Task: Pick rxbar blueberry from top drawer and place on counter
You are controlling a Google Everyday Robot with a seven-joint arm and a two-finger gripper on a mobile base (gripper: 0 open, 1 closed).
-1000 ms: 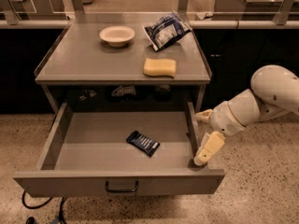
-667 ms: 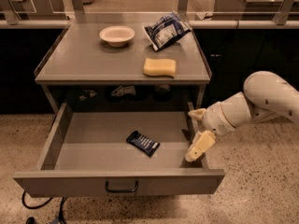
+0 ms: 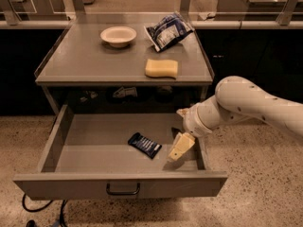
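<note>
The blue bar (image 3: 145,145) is lying flat on the floor of the open drawer (image 3: 90,150), roughly mid-drawer and turned at a bit of an angle. It's near the claw (image 3: 180,148) but not touching it, off to the claw's camera-left with a strip of bare drawer floor between them. The claw is down inside the drawer, close to the camera-right wall, pointing down and a little toward the bar. It's fully open. It has hold of nothing though, since the bar lies apart from it.

My read: this is the reach-in step and the pick isn't made yet. The next move looks like a short slide across to the bar. Then the claw needs lining up across the bar's narrow side, since it lies skewed, and dropping right down to the drawer floor. Flat wrappers tend to scoot away, so I'd go slow.

Above and behind the claw is the surface (image 3: 90,60) where the bar has to end up. It carries a bowl (image 3: 118,35), a yellow sponge (image 3: 161,68) and a chip bag (image 3: 168,30). The sponge is the nearest of those to the claw, near the front edge. The bare patch further camera-left looks like the easier drop spot. The white arm (image 3: 246,103) comes in from camera-right.
</note>
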